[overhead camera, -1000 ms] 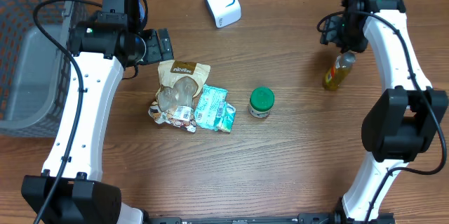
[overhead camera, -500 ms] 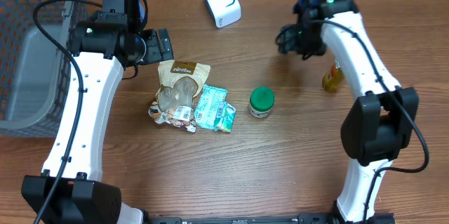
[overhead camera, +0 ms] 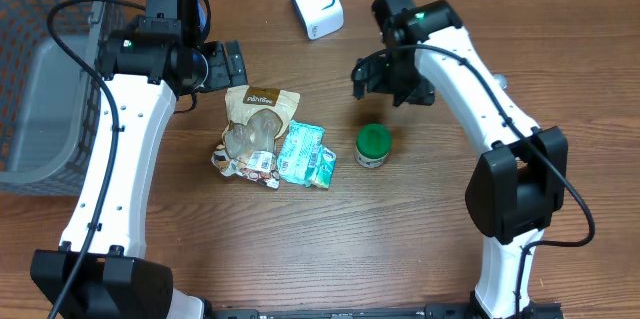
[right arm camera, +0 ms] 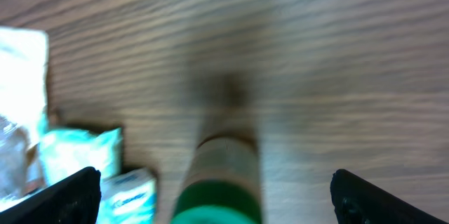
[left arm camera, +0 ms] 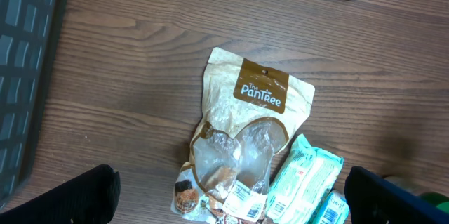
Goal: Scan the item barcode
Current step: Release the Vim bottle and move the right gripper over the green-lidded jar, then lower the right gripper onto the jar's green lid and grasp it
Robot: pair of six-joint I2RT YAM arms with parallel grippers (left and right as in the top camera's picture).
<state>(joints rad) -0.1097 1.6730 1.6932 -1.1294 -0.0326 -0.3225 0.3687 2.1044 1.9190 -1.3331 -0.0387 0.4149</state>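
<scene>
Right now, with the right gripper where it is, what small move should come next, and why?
Probably lower the right gripper toward the jar. Its jaws stand open, and the wrist view shows the green lid centred between them, though blurred. The jar stands upright, apart from the packets, so a short descent should bracket it for a grasp.

One pouch (overhead camera: pixel 256 119), one jar (overhead camera: pixel 373 145), one scanner (overhead camera: pixel 316 2)
</scene>
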